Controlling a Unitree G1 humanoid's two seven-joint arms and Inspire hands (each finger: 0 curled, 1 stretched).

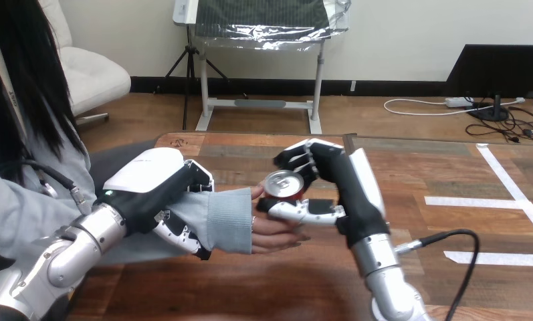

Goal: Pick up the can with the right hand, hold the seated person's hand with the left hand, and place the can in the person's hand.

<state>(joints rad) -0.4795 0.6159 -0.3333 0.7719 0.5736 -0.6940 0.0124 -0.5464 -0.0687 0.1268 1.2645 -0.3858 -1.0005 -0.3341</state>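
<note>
One red aluminium can with a silver top [283, 184] sits pinched between the thumb and curled fingers of the right hand [344, 184], just over the person's hand [275, 231], palm down above the wooden worktop [250, 287]. The left hand [158, 184] curls round the person's grey-sleeved wrist [227, 219].

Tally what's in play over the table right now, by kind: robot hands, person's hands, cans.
Robot hands: 2, with the left hand curled round the person's wrist and the right hand curled round the can.
Human hands: 1, the person's hand, lying open beneath the can.
Cans: 1.
Total: 4.
</note>
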